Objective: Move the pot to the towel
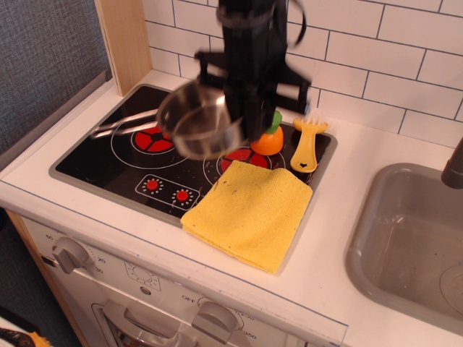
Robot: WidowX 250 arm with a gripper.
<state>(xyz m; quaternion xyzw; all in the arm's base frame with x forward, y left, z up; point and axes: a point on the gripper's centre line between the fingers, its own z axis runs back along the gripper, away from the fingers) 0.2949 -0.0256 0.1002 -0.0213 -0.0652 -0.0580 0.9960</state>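
Observation:
The steel pot (199, 121) hangs in the air above the black stovetop (108, 155), blurred by motion, its thin handle pointing left. My black gripper (242, 126) is shut on the pot's right rim and holds it just up and left of the yellow towel (249, 213). The towel lies flat at the stove's front right corner, partly on the white counter. The pot is not touching the towel.
An orange toy carrot with a green top (269, 137) stands behind the towel, partly hidden by my arm. A yellow brush (307, 144) lies to its right. A grey sink (409, 238) is at the far right. A wooden panel (123, 40) stands at the back left.

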